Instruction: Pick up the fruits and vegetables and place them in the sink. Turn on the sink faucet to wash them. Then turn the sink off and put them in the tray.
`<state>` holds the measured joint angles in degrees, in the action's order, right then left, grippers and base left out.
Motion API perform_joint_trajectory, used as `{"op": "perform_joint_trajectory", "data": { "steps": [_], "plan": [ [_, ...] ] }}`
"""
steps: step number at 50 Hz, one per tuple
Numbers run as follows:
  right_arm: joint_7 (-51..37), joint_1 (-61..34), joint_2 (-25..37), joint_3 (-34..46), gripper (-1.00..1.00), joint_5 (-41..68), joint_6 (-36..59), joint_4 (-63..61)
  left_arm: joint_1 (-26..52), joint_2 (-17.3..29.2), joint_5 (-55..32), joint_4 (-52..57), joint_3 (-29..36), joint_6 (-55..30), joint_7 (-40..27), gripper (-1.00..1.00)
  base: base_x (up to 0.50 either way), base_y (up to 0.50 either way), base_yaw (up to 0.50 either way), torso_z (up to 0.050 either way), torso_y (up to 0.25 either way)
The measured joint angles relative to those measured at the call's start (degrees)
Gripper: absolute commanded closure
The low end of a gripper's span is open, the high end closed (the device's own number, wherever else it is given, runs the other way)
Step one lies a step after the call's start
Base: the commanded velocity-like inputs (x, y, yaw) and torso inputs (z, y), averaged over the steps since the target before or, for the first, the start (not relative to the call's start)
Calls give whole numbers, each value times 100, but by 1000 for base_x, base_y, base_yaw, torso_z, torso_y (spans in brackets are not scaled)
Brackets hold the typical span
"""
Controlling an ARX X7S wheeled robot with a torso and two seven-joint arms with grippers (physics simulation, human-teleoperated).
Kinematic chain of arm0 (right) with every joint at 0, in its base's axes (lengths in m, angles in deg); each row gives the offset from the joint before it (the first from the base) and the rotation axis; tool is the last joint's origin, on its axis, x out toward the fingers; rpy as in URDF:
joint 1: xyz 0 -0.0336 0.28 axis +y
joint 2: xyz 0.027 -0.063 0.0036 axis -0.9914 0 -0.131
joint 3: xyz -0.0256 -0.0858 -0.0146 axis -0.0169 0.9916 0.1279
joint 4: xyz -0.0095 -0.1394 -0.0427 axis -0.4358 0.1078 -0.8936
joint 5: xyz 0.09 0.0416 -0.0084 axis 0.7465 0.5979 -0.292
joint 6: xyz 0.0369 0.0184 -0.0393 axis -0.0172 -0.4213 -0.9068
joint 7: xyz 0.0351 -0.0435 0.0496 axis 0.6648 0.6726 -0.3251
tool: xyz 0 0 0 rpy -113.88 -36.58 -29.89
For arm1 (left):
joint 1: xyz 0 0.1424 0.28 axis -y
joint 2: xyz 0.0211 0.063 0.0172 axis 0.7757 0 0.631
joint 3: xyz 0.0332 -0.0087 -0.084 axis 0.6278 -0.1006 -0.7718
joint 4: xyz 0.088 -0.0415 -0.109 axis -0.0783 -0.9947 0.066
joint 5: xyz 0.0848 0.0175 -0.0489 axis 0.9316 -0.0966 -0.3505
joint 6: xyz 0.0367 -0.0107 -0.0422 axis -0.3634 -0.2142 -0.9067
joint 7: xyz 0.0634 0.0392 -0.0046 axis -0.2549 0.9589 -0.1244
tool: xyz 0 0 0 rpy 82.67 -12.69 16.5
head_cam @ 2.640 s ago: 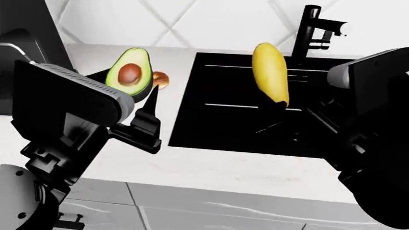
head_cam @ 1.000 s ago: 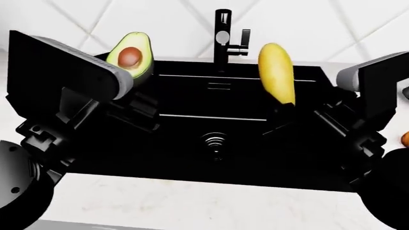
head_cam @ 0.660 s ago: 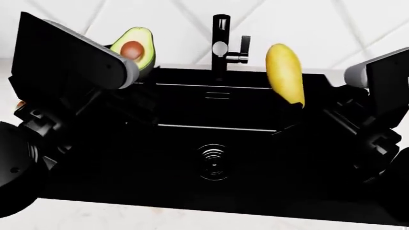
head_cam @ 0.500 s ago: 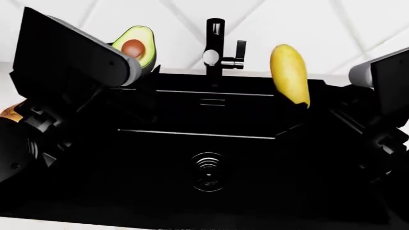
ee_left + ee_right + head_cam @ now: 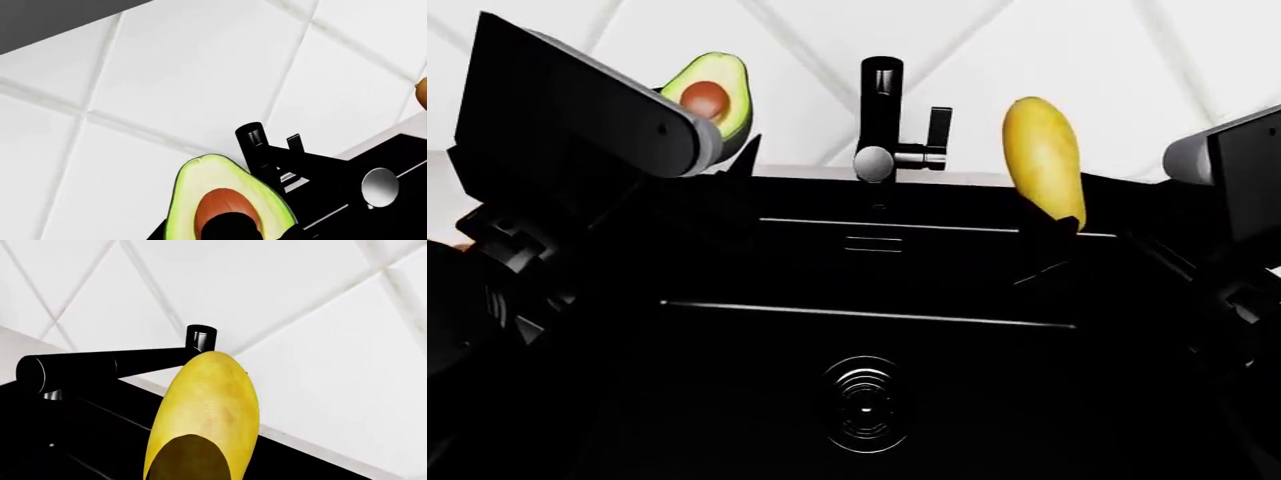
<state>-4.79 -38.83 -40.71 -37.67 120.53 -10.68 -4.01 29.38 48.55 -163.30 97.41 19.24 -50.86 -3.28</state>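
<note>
- White diagonal wall tiles [image 5: 1068, 50] rise behind the large matte black sink basin [image 5: 868, 340], which now fills most of the head view; a few seconds ago pale desk still showed beside and in front of it.
- Left tool [image 5: 741, 165] stays pinched on the halved avocado with green flesh and brown pit [image 5: 710, 95], held above the basin's rear left edge.
- Right tool [image 5: 1054, 230] stays clamped on the lower end of the smooth yellow oblong fruit [image 5: 1044, 155], held upright over the rear right of the basin.
- Between the two stands the tall black cylindrical faucet with its short side lever [image 5: 881, 110], unturned by the look of it.
- With the ringed drain [image 5: 861, 405] below, both pieces appear positioned for release; lowering them first would likely spare a bounce.
</note>
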Motion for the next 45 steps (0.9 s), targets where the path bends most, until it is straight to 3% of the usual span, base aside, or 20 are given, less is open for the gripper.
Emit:
{"op": "perform_joint_trajectory", "data": {
  "steps": [7, 22, 45],
  "plan": [
    [-2, 8, 16, 30, 100, -18, -28, 19, -28, 7, 34, 21, 20, 30, 19, 100, 284, 22, 0, 0, 1],
    [42, -1, 34, 145, 100, -53, -65, 48, -179, 15, 379, 57, 244, 65, 295, 100, 0, 0, 0, 0, 0],
    [145, 73, 155, 174, 100, -158, -195, 25, -715, -43, 2532, -541, 2144, 705, 2571, 100, 0, 0, 0, 0, 1]
  ]
}}
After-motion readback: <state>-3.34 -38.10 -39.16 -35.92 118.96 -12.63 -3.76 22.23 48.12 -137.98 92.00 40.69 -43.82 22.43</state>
